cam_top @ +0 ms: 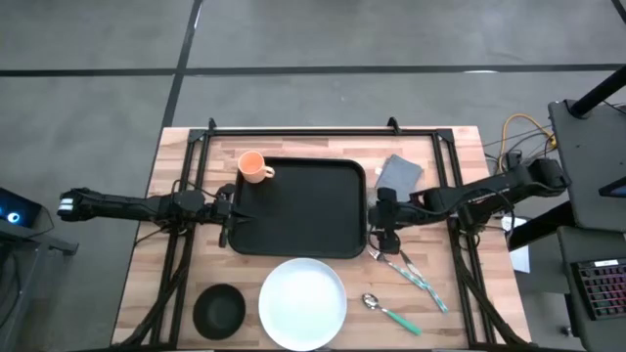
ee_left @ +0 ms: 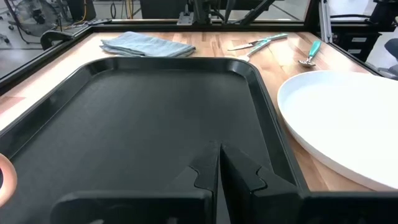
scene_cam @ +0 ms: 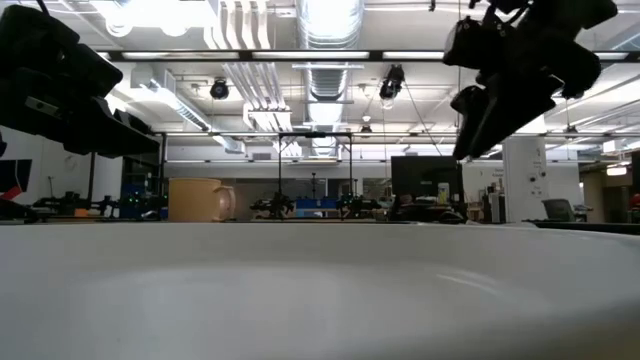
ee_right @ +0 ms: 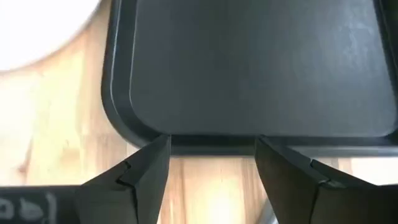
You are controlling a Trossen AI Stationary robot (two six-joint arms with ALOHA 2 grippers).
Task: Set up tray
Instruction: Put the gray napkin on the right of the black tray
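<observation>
Tray (cam_top: 298,210): black, rectangular, low raised rim; flat on the wooden table (cam_top: 176,303), between the two grippers, empty inside the rim but for the orange mug at one corner.
Right gripper (ee_right: 211,163): at the tray's short edge, jaws part open, nothing between them; rim directly ahead of the fingertips, lying across the gap.
Left gripper (ee_left: 219,163): at the opposite short edge, jaws pressed fully together, empty; tips over the tray floor just inside the rim.
Items near the left jaws: orange mug (cam_top: 254,167) to one side, at the tray's corner; white plate (cam_top: 302,301) and black bowl (cam_top: 218,309) to the other side, off the tray.
Items near the right jaws: fork and knife (cam_top: 411,270) just to one side, teal-handled spoon (cam_top: 389,310) past them, folded grey cloth (cam_top: 399,174) to the other side.
Step in hand (judged): load the tray, probably with the cutlery beside the right gripper next.
Technique: lower until the cutlery handle sits between the open fingers, one on each side, then close.
Caution: avoid sweeping the cutlery lying just beside the right jaws; mind the mug at the tray's corner when loading.
Left arm: hold clear or brace the far rim lightly; no downward pressure on the tray floor.
Progress (judged): early; only the mug loaded so far.
</observation>
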